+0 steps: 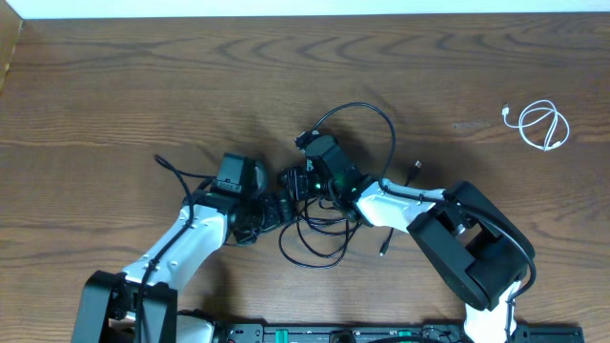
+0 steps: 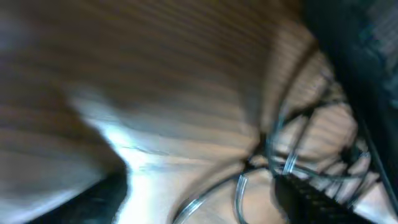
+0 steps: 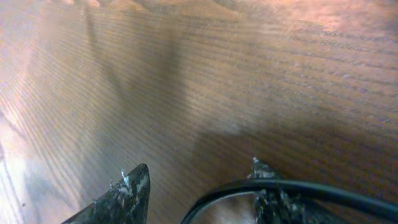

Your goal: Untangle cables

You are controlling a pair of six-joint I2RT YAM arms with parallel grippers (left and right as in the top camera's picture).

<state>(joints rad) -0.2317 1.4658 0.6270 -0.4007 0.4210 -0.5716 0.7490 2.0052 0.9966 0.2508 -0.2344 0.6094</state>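
Looking down from above, we see both arms reaching into the middle of the counter [image 1: 143, 86]. The black cables [image 1: 319, 226] lie there in one messy knot of loops. The white cable [image 1: 544, 125] sits in its own small coil near the top right corner, well apart from the knot. We think that one is already free and only the black ones are left to pull apart.

The left end effector [image 1: 270, 211] is at the left side of the knot and the right end effector [image 1: 297, 181] is at the back edge, very near each other. We think they stand there so each can take a different piece and pull away from the other.

The left wrist view is blurry, but its two fingers stand wide apart. Loops of black cable lie on the wood between them, close to one finger [image 2: 305, 199]. So it is open and holds nothing.

The right one has its fingers apart too, low over the wood. One black strand [image 3: 323, 186] curves across the front of one finger [image 3: 268, 186], but it is not pinched. We guess the next job is to close on just one strand, or the knot may get tighter.
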